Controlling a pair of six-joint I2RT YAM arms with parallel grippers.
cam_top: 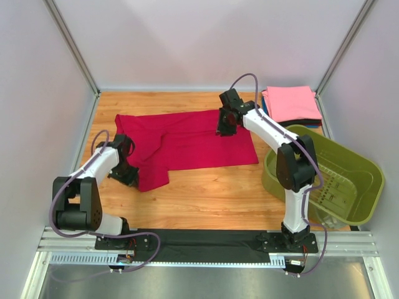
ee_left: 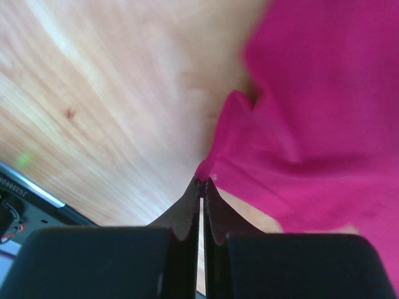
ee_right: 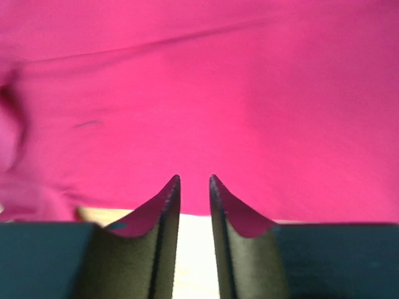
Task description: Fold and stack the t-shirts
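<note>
On the table (cam_top: 206, 193), top view: red tee (cam_top: 193, 143) lies spread flat, centre-left, with one flap at lower left reaching toward the near side. Left end effector (cam_top: 129, 174) sits at the tee's left edge, right end effector (cam_top: 225, 124) over its right half. My read: one arm per side so the cloth can be moved w/o bunching. It's a fold step, and the tee isn't stacked yet. Folded stack is in the back-right corner, pink tee (cam_top: 290, 103) on top, blue + black edges showing under it. It's right next to the red one, prob. the drop-off spot. Olive basket (cam_top: 272, 177) is just right of the red tee, beside the right arm.

Left wrist: fingers pressed together, only a hairline slit b/w them, with a corner of red hem caught at the tips. So it's pinching the tee, low over the table. A grip at the very corner prob. gives control of the fold line.

Right wrist: fingers narrow but apart, bare table showing thru the gap. Tee edge runs right across the tips and nothing visible sits b/w them. Judged not gripping, just lined up on the hem.

Writing: none legible. Tees are plain, no print or tag seen. Small chars on the dark rail (ee_left: 15, 187), bottom-left of the left wrist view, are too blurred to read.
</note>
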